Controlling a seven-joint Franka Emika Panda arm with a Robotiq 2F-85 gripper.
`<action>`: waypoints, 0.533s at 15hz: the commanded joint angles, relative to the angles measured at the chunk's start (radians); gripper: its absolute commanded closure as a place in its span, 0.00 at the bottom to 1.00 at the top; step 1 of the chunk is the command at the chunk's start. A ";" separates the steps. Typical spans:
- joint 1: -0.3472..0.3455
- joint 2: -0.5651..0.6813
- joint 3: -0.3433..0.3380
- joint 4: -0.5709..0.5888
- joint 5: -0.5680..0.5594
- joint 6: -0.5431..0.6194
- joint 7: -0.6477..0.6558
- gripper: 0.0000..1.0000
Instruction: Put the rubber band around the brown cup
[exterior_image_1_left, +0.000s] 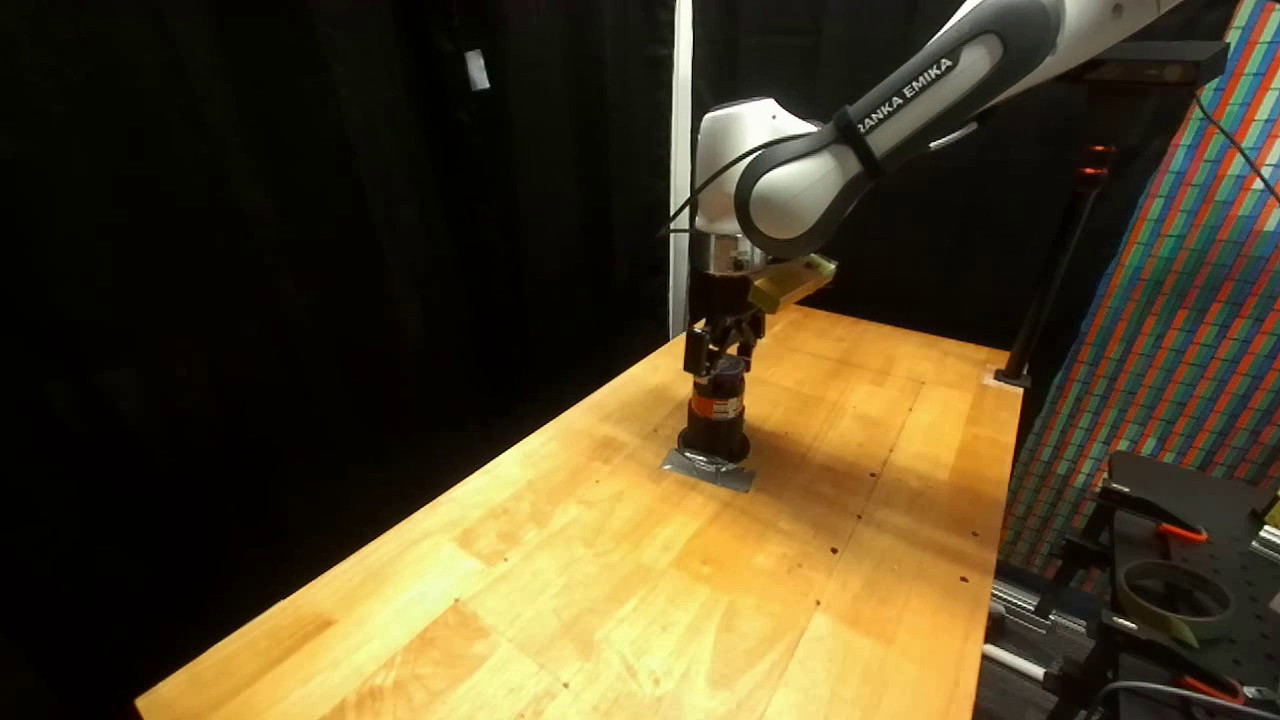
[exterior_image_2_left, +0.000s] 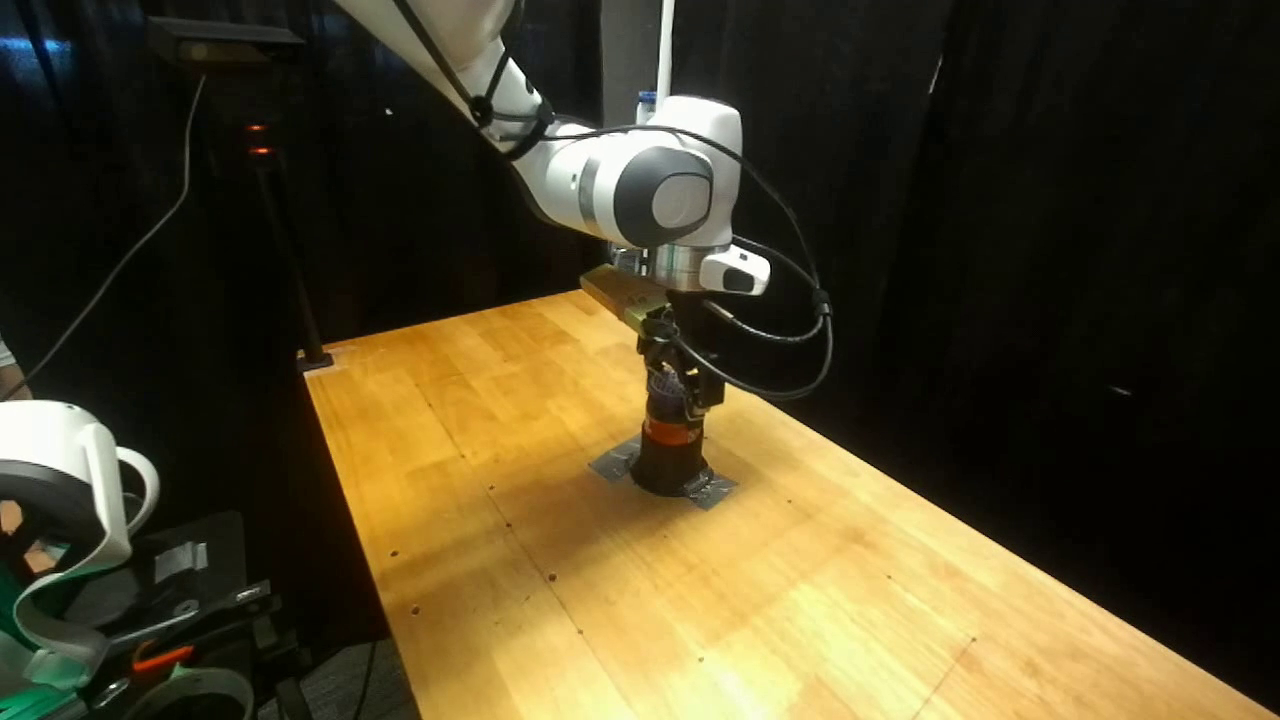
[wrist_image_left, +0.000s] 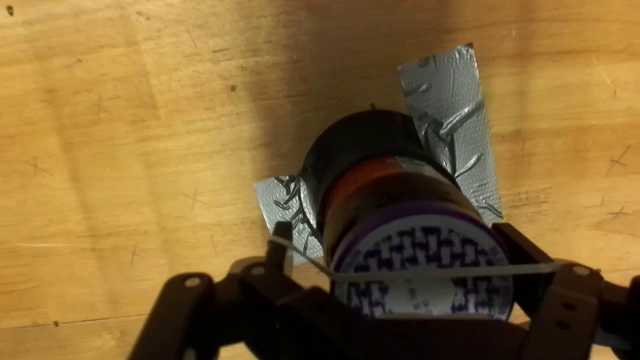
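Note:
The cup (wrist_image_left: 395, 187) stands upright on the wooden table, a dark cylinder with an orange band and a purple and white patterned top; it shows in both exterior views (exterior_image_1_left: 717, 408) (exterior_image_2_left: 670, 434). My gripper (wrist_image_left: 392, 231) is directly above it, pointing down (exterior_image_1_left: 722, 358) (exterior_image_2_left: 682, 386), jaws open. One finger is on each side of the cup's top. A pale rubber band (wrist_image_left: 440, 273) is stretched between the fingers. Its near strand crosses over the cup's top and bends at the left rim. A second strand partly shows lower down; the gripper body hides the rest.
Grey tape (wrist_image_left: 452, 125) holds the cup's wide black base to the table (exterior_image_1_left: 600, 590). The table edge with a black curtain lies beyond. A camera post (exterior_image_1_left: 1050, 270) stands at a table corner. A dark cart (exterior_image_1_left: 1200, 540) with tape and tools stands beside the table.

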 joint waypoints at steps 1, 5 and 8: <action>0.005 -0.125 -0.004 -0.159 -0.014 -0.017 -0.035 0.00; 0.003 -0.196 -0.006 -0.299 -0.025 0.063 -0.044 0.00; 0.002 -0.242 -0.007 -0.400 -0.036 0.200 -0.036 0.00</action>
